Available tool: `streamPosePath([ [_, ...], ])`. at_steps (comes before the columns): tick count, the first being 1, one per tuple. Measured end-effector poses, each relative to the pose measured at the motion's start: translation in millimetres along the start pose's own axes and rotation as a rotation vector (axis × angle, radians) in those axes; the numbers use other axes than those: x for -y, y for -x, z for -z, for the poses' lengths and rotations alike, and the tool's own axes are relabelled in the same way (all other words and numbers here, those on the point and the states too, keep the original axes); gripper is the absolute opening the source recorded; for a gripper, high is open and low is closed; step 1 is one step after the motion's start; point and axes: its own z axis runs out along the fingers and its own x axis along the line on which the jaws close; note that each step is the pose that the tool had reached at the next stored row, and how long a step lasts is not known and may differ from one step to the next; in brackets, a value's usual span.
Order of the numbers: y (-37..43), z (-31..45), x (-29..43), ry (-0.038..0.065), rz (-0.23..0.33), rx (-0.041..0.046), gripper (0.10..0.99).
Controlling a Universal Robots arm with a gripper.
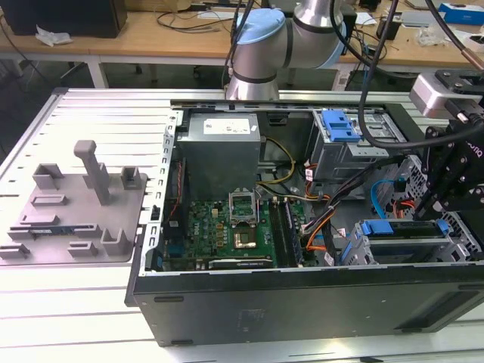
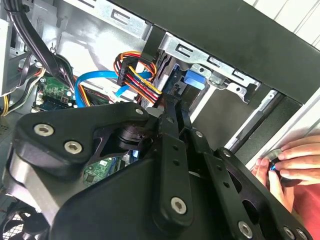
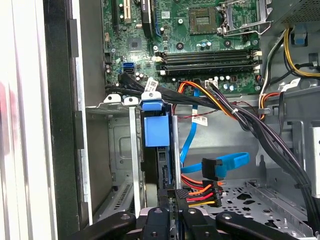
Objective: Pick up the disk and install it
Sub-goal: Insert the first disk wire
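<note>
Disk (image 3: 156, 131) sits in cage (image 3: 114, 147) slot, just ahead of my claw (image 3: 173, 194); can't tell if claw's clamped or loose. IMO push straight w/ no tilt, and watch cables (image 3: 200, 192) right beside claw.

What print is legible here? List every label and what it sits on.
No text is legible.
Too small: white label on the grey metal power-supply box.
Blurred: white tags on the black cables.
Too small: markings on the green motherboard.
</note>
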Motion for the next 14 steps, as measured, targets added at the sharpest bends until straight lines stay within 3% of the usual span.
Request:
streamPosePath([
  [14,-2.4,-1.5,0.2,0.000,0.000,-0.0011,0.165],
])
